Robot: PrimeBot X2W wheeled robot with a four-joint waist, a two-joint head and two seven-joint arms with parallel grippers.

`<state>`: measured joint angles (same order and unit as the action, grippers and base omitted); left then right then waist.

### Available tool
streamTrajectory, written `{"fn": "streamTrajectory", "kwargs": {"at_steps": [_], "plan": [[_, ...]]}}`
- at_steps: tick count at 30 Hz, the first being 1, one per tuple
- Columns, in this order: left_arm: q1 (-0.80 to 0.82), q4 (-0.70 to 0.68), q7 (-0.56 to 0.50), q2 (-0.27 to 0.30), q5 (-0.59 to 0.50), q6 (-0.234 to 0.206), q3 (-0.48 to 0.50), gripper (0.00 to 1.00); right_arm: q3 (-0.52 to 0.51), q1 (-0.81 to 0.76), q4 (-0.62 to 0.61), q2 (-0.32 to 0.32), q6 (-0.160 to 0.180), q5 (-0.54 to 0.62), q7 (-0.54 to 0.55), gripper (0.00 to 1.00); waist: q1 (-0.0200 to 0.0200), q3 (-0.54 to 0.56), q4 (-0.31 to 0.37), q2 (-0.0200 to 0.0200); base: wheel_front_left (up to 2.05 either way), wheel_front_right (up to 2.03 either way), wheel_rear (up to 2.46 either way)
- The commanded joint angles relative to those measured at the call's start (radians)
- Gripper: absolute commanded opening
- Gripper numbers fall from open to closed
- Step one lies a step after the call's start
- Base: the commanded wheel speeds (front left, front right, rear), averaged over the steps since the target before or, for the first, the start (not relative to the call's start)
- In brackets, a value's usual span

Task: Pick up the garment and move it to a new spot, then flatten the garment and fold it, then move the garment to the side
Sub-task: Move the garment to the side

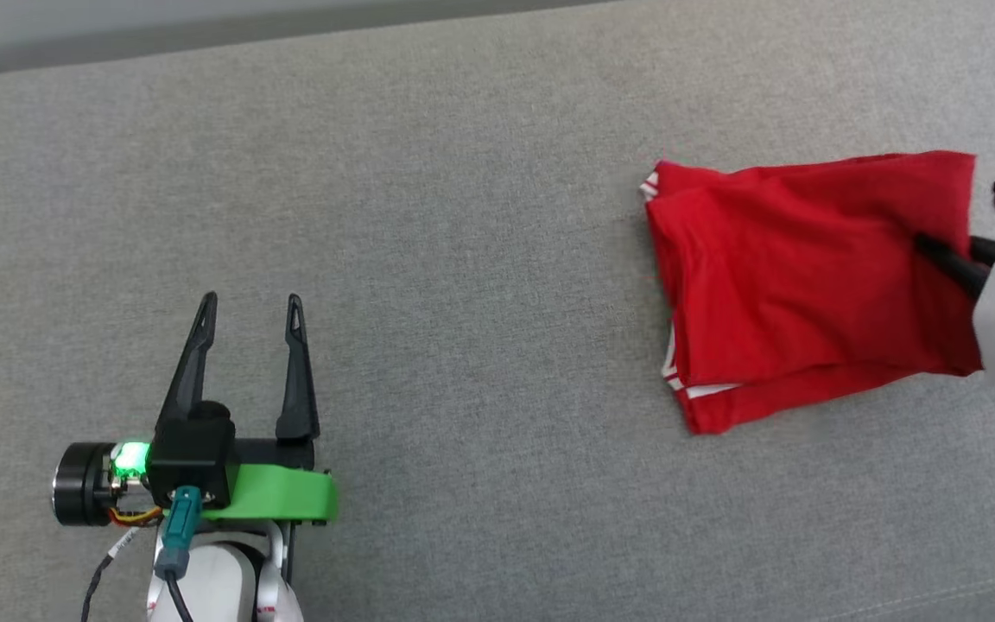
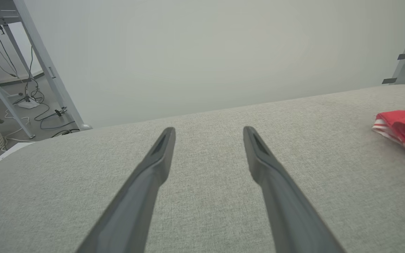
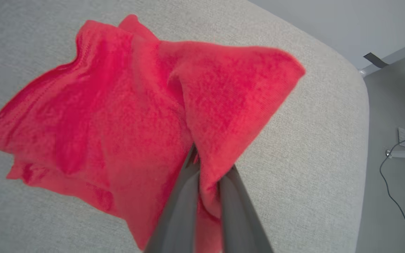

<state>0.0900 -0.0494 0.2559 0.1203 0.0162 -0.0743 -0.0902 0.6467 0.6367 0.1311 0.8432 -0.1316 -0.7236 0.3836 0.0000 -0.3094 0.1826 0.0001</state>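
A folded red garment (image 1: pixel 808 276) lay on the right side of a grey fabric surface (image 1: pixel 463 173). The right gripper (image 3: pixel 207 163) pinched its edge between closed fingers. The left gripper (image 1: pixel 251 300) hovered well apart, fingers spread and empty.

Left hand (image 1: pixel 251 300): long black fingers (image 1: pixel 191 371), green bracket (image 1: pixel 277 492), lit green lamp (image 1: pixel 129 458), white forearm (image 1: pixel 221 587)

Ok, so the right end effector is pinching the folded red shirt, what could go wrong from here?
The right end effector grips the garment by one bunched edge, so dragging may pull the folded layers apart. It lies near the rounded edge of the grey surface; moved further that way it could slide off. The left end effector, open and far off, gives no support.
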Motion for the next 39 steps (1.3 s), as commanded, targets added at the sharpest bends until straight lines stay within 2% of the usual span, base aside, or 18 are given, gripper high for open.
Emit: {"fn": "streamTrajectory", "kwargs": {"at_steps": [1, 11, 17, 19, 26, 27, 28, 35, 39], "plan": [[0.025, -0.007, 0.006, 0.011, -0.016, 0.003, 0.001, 1.0, -0.016, 0.031, 0.028, 0.014, 0.001, 0.005, -0.011, 0.0, 0.0, -0.085, 0.043, -0.0001, 0.0, 0.0, 0.0], [0.103, -0.042, 0.006, 0.046, -0.031, 0.009, -0.008, 1.0, -0.08, 0.172, 0.317, 0.063, 0.001, 0.082, -0.038, 0.0, 0.0, -0.215, 0.024, -0.0001, 0.0, 0.0, 0.0], [0.129, -0.06, 0.006, 0.059, -0.033, 0.003, -0.009, 1.0, -0.151, 0.244, 0.499, 0.054, 0.001, 0.113, -0.06, 0.0, 0.0, -0.265, 0.011, -0.0001, 0.0, 0.0, 0.0], [0.135, -0.064, 0.006, 0.061, -0.032, 0.0, -0.009, 1.0, -0.159, 0.265, 0.541, 0.06, 0.001, 0.141, -0.07, 0.0, 0.0, -0.275, 0.008, -0.0001, 0.0, 0.0, 0.0], [0.146, -0.056, 0.006, 0.06, -0.026, -0.008, -0.017, 1.0, -0.21, 0.304, 0.653, 0.015, 0.001, 0.145, -0.111, 0.0, 0.0, -0.273, 0.001, -0.0001, 0.0, 0.0, 0.0], [0.144, -0.053, 0.006, 0.059, -0.025, -0.011, -0.018, 1.0, -0.222, 0.307, 0.676, 0.007, 0.001, 0.144, -0.116, 0.24, 0.0, -0.263, -0.002, -0.0001, 0.0, 0.0, 0.0], [0.141, -0.05, 0.006, 0.057, -0.022, -0.013, -0.019, 1.0, -0.228, 0.31, 0.69, 0.001, 0.001, 0.154, -0.129, 1.0, 0.0, -0.251, -0.005, -0.0001, 0.0, 0.0, 0.0], [0.1, -0.033, 0.006, 0.04, -0.006, -0.027, -0.026, 1.0, -0.263, 0.283, 0.726, -0.007, 0.001, 0.22, -0.266, 1.0, 0.0, -0.132, -0.046, -0.0001, 0.0, 0.0, 0.0], [0.058, -0.028, 0.006, 0.03, 0.008, -0.035, -0.023, 1.0, -0.312, 0.259, 0.685, -0.032, 0.001, 0.263, -0.419, 1.0, 0.0, -0.071, -0.068, -0.0001, 0.0, 0.0, 0.0]]}}
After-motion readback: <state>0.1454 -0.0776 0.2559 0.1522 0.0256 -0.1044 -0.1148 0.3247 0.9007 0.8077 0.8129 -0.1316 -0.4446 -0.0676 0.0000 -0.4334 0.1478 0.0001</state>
